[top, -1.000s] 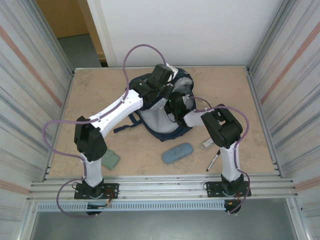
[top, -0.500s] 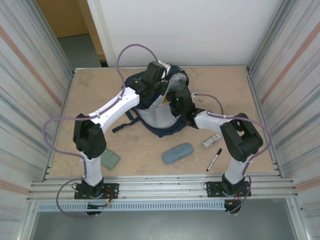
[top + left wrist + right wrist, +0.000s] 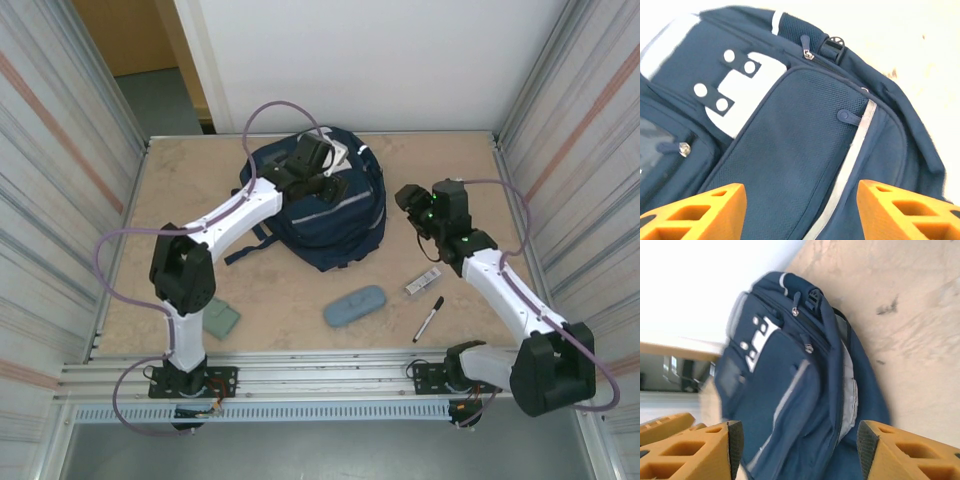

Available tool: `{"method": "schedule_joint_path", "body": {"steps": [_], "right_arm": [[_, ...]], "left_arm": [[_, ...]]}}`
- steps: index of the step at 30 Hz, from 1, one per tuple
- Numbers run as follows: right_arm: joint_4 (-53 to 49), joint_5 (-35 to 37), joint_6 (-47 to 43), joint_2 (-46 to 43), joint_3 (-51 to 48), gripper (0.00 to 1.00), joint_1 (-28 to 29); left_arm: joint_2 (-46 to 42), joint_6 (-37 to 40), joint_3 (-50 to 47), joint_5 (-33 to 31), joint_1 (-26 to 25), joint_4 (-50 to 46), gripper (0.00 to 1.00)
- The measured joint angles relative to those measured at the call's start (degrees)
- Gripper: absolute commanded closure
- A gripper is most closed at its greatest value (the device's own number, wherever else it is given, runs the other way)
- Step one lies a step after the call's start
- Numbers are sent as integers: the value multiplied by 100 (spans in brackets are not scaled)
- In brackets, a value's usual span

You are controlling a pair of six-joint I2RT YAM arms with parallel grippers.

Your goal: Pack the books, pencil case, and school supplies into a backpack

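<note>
Pale, speckled tabletop (image 3: 200,200) walled by ribbed metal panels (image 3: 60,200) carries everything

Left gripper (image 3: 328,186) hangs over the backpack (image 3: 345,220) in the upper middle of the overhead frame, its jaws standing apart with nothing between them. In its wrist view the orange fingers (image 3: 700,210) sit at the two lower corners of the frame. Between and beyond them lies the backpack's mesh front pocket (image 3: 790,150), a thin light stripe (image 3: 855,150) down its right edge and a white patch (image 3: 747,85) with round studs at upper left.

Right gripper (image 3: 410,197) stands just right of the backpack, clear of it, at centre right of the overhead frame. Its jaws are also spread and empty. Its wrist view looks along the navy bag, which runs from top centre to the bottom of the frame, and pale grey lining (image 3: 849,380) shows along the bag's right side.

Below the backpack in the overhead frame, the blue-grey pencil case (image 3: 354,305) lies on bare table, well apart from both grippers. To its right lie the silvery bar (image 3: 423,279) and, just below that, the black marker pen (image 3: 429,319). The grey-green pad (image 3: 220,319) lies at lower left, beside the left arm's base
</note>
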Motion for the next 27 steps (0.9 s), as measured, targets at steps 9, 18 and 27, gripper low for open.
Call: {"method": "schedule_joint_path", "body": {"steps": [9,18,27], "right_arm": [[-1526,-444,-1941,745,1279,38,756],[-1633,-879,-2210,2190,1600,40,1445],[-1488,-946,-2149,2929,1600,42,1482]], "left_arm": [[-372,-1751,-1432,1034,1700,280,35],[-264,-2726,-2076,1040,2391,503,37],[431,-3034,-1838,1141,2369,942,81]]}}
